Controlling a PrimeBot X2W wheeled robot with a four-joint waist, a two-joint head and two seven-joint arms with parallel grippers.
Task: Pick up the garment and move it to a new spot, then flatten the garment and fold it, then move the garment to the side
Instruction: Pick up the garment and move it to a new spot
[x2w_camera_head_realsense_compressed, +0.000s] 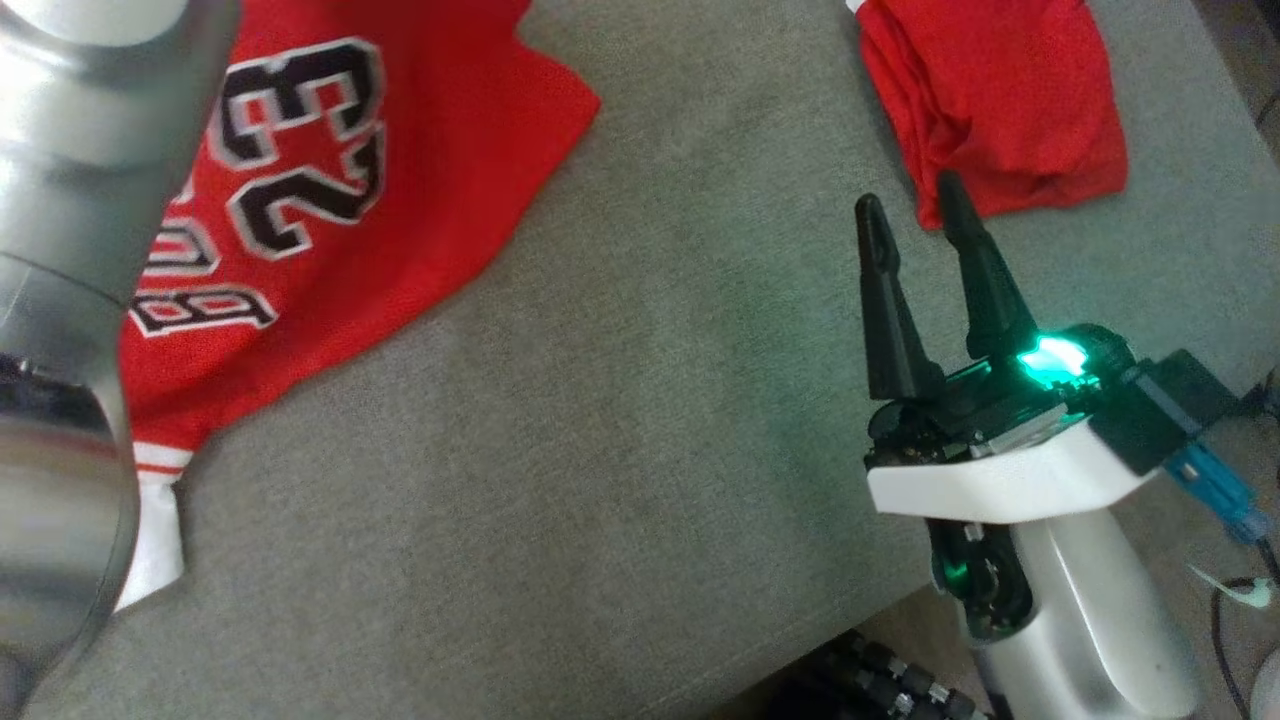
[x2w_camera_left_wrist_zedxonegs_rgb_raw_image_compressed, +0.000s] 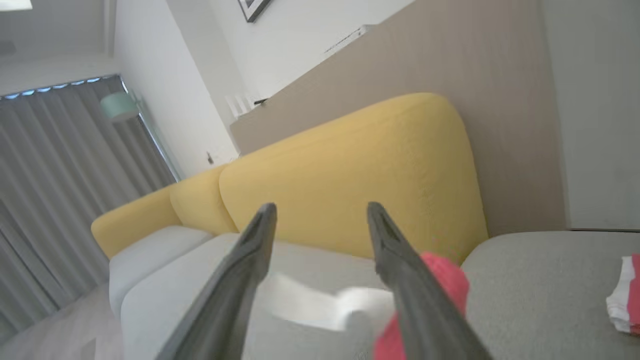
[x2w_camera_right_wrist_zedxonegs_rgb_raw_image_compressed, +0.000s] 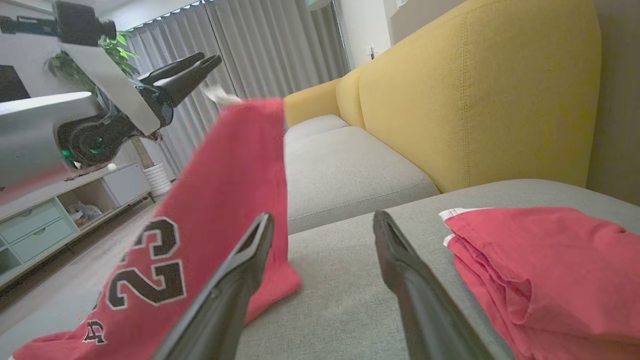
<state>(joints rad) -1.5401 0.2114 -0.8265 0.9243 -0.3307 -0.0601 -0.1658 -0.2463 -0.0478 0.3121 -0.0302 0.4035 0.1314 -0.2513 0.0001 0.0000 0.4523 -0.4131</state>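
We log: jersey (x2w_camera_head_realsense_compressed: 400, 180) rumpled at left of grey cushion (x2w_camera_head_realsense_compressed: 650, 400), not yet flattened, not folded. Left gripper (x2w_camera_left_wrist_zedxonegs_rgb_raw_image_compressed: 321, 205) jaws wide, clamping nothing; right gripper (x2w_camera_head_realsense_compressed: 908, 195) jaws wide, empty. Side move outstanding.

The right gripper (x2w_camera_head_realsense_compressed: 910, 197) hovers well above the grey cushion (x2w_camera_head_realsense_compressed: 620, 420), near its right side. Its two dark fingers (x2w_camera_head_realsense_compressed: 885, 300) point away from the robot and stand well apart with nothing between them. A green light (x2w_camera_head_realsense_compressed: 1050, 357) glows at its wrist. The pale right forearm (x2w_camera_head_realsense_compressed: 1080, 600) reaches in from beyond the cushion's near edge. The left gripper (x2w_camera_left_wrist_zedxonegs_rgb_raw_image_compressed: 321, 207) hangs high above the cushion's left side, its fingers parted and angled upward. The silvery left forearm (x2w_camera_head_realsense_compressed: 70, 200) slants over the cushion's left edge, close to the head camera and blurred.
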